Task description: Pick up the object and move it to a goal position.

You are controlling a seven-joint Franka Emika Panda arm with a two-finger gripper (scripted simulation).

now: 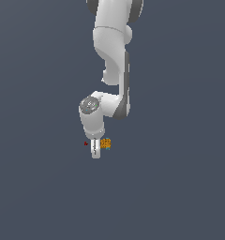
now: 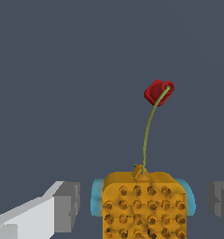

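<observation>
The object (image 2: 144, 207) is a small orange knobbly block with teal sides. A thin green stalk rises from it to a dark red tip (image 2: 158, 92). In the wrist view the block sits between the fingers of my gripper (image 2: 143, 205). The gripper is open, with a narrow gap on each side between the grey pads (image 2: 67, 207) and the block. In the exterior view the gripper (image 1: 95, 152) points down. There the object (image 1: 105, 143) shows just beside the fingers toward the exterior view's right, and the red tip (image 1: 86, 143) pokes out on the other side.
A plain dark blue-grey surface fills both views. The white arm (image 1: 115, 56) comes down from the top of the exterior view. Nothing else shows.
</observation>
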